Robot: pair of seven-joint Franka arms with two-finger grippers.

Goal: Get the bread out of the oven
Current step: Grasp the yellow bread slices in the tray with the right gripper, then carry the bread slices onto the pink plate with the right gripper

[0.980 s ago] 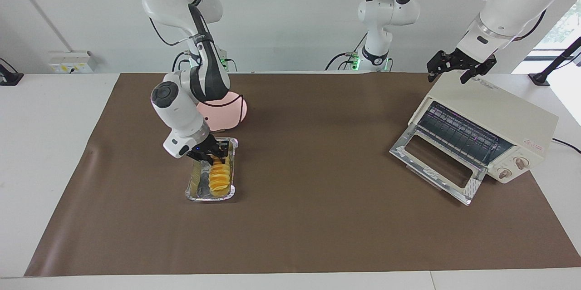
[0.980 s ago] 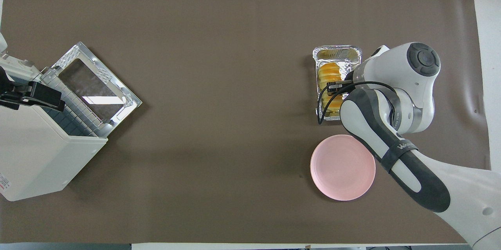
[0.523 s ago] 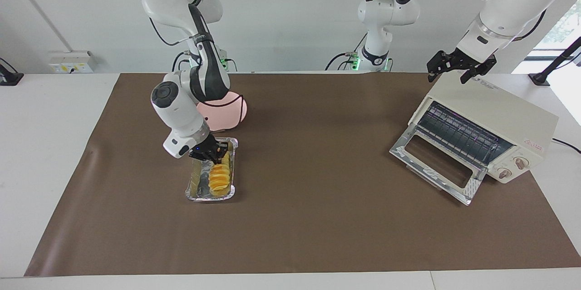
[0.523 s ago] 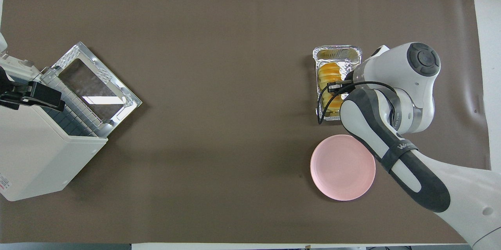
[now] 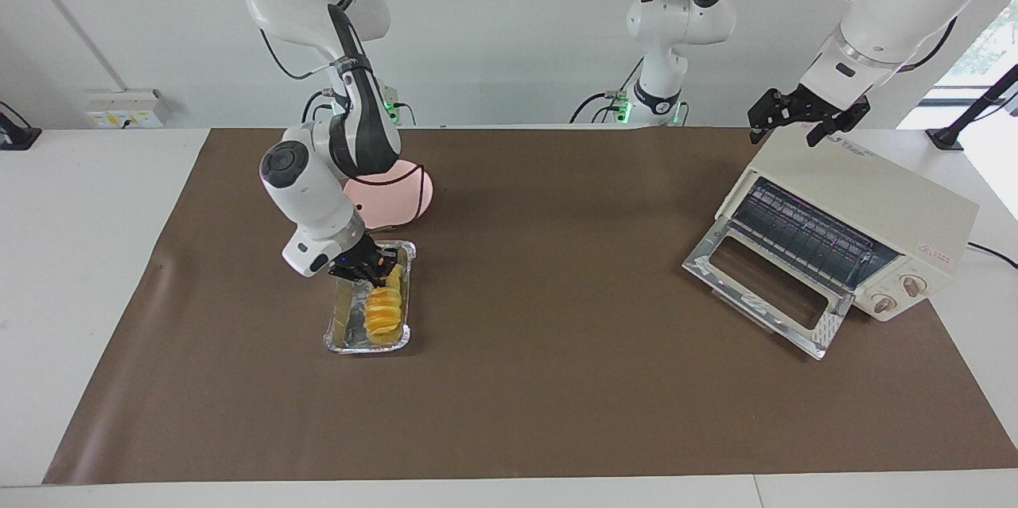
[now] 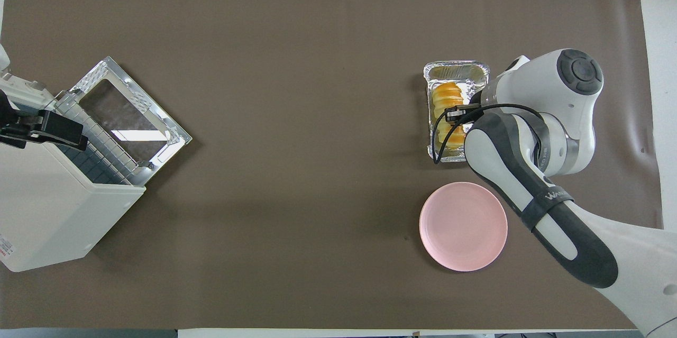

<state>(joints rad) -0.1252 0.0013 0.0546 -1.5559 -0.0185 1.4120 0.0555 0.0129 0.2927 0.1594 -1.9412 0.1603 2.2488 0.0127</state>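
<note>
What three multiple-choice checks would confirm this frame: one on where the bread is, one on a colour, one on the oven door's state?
1. Where is the bread?
A. on the oven's rack
B. in the foil tray
C. on the plate

2. What colour is the plate?
A. pink
B. blue
C. green

3. How is the door of the oven?
A. shut
B. taken off
C. dropped open

Answers:
1 B: the loaf lies in the foil tray at the right arm's end of the table, with the right gripper shut on its middle.
2 A: the round plate nearer the robots than the tray is pink.
3 C: the glass door hangs down and the rack shows; the left gripper hovers open over the oven's top.
</note>
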